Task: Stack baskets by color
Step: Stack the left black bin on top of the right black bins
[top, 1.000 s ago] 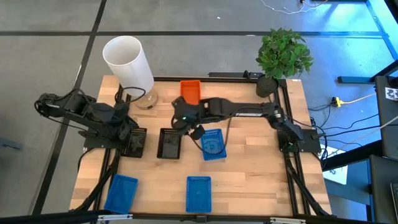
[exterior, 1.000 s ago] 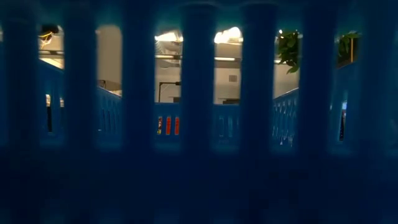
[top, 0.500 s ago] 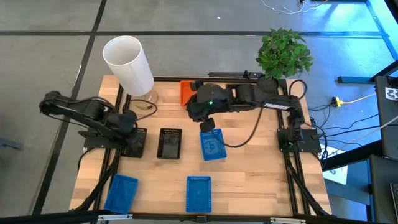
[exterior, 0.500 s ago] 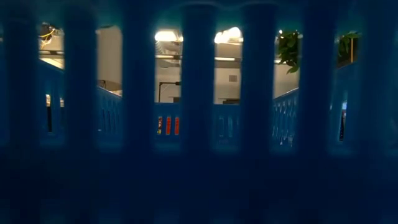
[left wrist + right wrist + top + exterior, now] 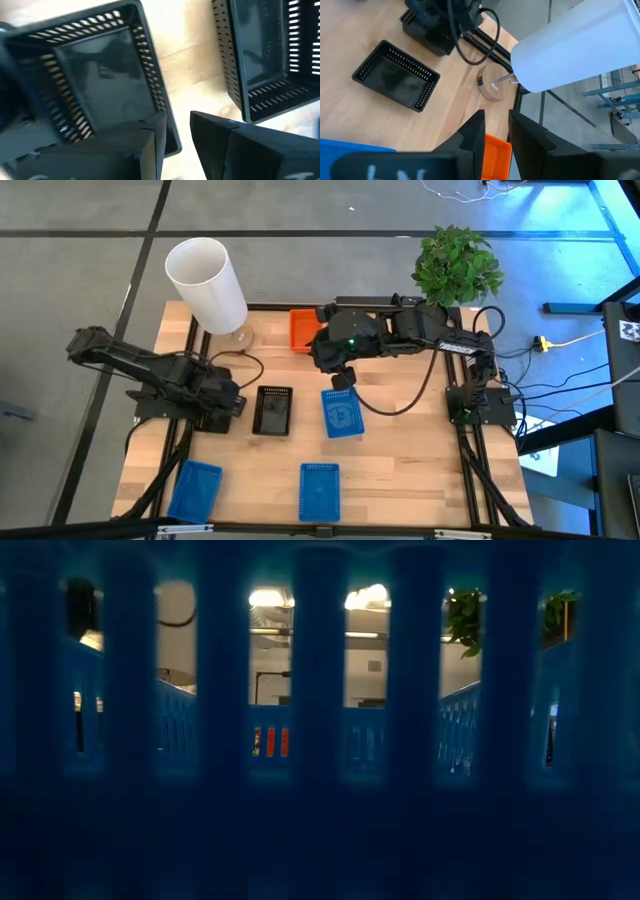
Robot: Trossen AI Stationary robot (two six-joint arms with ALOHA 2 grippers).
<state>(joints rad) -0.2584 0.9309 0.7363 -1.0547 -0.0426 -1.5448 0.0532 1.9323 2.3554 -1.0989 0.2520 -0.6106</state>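
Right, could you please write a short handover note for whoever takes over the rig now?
Left gripper: open, at the rim of the left black basket.
Right gripper: hovering between the orange basket and the middle blue basket.
The second black basket sits beside the first. Two front blue baskets lie apart.
Done: no stack visible.
Left: stack black on black, gather the blues.

No text, number or brand can be read with certainty in these pictures. The blue basket point(image 5: 341, 413) in the middle carries a pale mark, too small to read.
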